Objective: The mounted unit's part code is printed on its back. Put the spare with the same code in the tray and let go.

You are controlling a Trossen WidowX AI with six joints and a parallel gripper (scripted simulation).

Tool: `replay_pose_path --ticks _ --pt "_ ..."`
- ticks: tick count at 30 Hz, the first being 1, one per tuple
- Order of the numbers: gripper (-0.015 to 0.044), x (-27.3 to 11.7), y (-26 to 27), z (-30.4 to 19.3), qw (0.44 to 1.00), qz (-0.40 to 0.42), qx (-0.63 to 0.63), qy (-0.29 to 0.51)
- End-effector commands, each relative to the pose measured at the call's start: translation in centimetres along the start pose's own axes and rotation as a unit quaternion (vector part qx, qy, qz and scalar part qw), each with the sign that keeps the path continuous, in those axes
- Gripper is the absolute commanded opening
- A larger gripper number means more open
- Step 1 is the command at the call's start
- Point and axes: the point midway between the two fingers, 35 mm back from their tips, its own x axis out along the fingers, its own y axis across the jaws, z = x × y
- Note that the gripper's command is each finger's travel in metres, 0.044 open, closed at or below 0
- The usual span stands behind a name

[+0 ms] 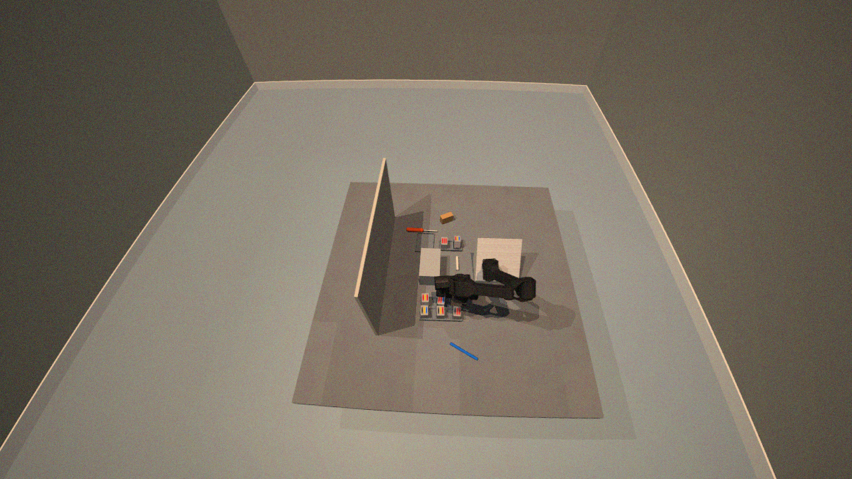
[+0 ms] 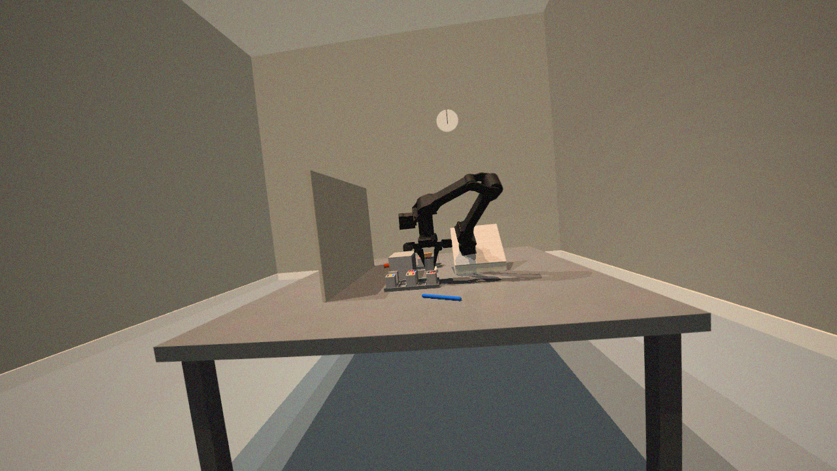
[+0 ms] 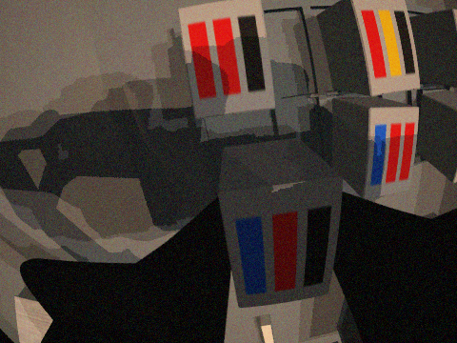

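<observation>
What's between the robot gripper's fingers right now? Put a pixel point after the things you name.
The gripper (image 3: 268, 200) holds a grey block (image 3: 281, 191) by its sides. Its striped face shows blue, red and black bars. The fingers cover parts of its two sides, so whatever is there can't be seen.

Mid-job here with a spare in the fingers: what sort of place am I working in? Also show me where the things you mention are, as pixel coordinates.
Probably a plain indoor test room or workshop: a table (image 1: 381, 381) (image 2: 433, 341) carrying the arm, racks of colour-coded blocks, a screwdriver (image 1: 415, 229), and bare walls with a round clock (image 2: 446, 120).

Plain beige-walled room, wall clock (image 2: 446, 120), robot arm (image 1: 494, 290) (image 2: 449, 190) on table (image 1: 506, 381) (image 2: 433, 341)
</observation>
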Motion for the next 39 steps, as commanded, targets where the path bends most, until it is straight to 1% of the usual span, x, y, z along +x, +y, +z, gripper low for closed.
replay_pose_path --ticks 1,6,12,24,28,39 --pt "0.0 -1.7 0.1 0.1 1.0 0.0 -0.001 -0.004" --pt "0.0 -3.4 0.3 0.3 1.0 0.0 0.0 -0.008" --pt "0.0 -3.4 0.2 0.2 1.0 -0.001 0.001 -0.004" --pt "0.0 -8.5 -0.2 0.7 1.0 -0.007 -0.004 -0.005" --pt "0.0 -8.8 -0.3 0.7 1.0 -0.007 -0.004 -0.005" --pt "0.0 -10.0 -4.2 -1.4 1.0 -0.008 0.002 0.003"
